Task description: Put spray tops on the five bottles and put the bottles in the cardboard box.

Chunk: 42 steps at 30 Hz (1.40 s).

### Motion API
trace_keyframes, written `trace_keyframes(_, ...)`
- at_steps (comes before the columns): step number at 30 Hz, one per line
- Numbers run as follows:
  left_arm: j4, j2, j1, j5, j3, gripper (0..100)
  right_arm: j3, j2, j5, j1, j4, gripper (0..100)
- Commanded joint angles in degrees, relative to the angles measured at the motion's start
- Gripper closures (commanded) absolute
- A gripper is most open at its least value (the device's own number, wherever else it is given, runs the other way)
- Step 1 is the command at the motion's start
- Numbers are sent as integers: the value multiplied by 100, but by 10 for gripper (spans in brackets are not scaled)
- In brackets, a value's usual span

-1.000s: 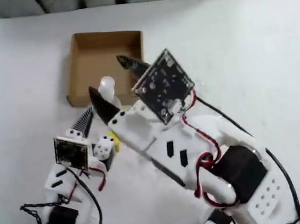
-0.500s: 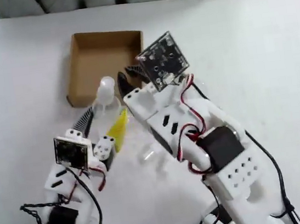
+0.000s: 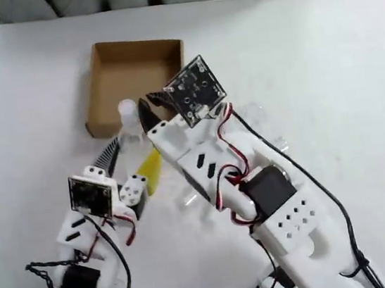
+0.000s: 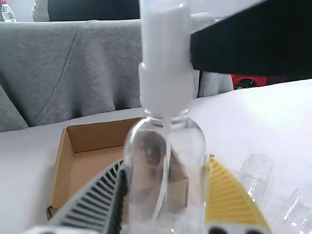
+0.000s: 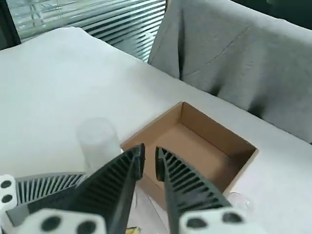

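The left gripper (image 4: 165, 168) is clamped on a clear bottle (image 4: 163, 146) and holds it upright, a grey finger on one flank and a yellow one on the other. The left wrist view shows that grip plainly. The white spray top (image 4: 163, 58) sits on the bottle's neck, and a black finger (image 4: 253, 39) of the other arm is hard against the top's side; whether they touch I cannot tell. The right wrist view settles what that view cannot: the right gripper (image 5: 148, 150) has its jaws drawn to a narrow slit with nothing between them, and the spray top stands just outside one finger.

From above, the bottle stands on the table (image 3: 307, 43) at the 6 o'clock edge of the cardboard box (image 3: 130, 77), with the right gripper at the top's 3 o'clock. The right arm lies across the middle of the table and hides the surface toward 4 o'clock from the bottle. Loose clear bottles (image 3: 189, 200) lie beside and partly under that arm. A grey couch (image 4: 63, 73) runs behind the table.

A second ago the right gripper gaped wide, with a finger on either side of the spray top. It has since closed and swung toward 9 o'clock, uncovering the yellow finger. The spray top has shifted a little toward 9 o'clock. The left arm has kept its place.
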Motion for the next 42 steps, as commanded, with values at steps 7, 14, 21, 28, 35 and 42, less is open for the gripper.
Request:
trace_keyframes(7, -9, -75, 13, -35, -70, 928, -62, 4, 26, 690, 207, 984)
trace_keyframes(14, 44, -66, -22, 422, -237, 928, -53, -31, 26, 1156, 1727, 984)
trace_keyframes(21, 369, -48, -409, 958, -800, 928, 0, -48, 62, 1191, 2853, 984)
trace_keyframes(28, 360, 1033, -470, 967, -1503, 928, 721, -57, 70, 848, 2545, 984)
trace_keyframes(35, 360, 3196, -963, 1442, -2892, 928, 1169, -92, 62, 312, 2352, 984)
trace_keyframes(42, 360, 4356, -1209, 2154, -3341, 928, 1811, -1024, 18, -602, 2088, 984)
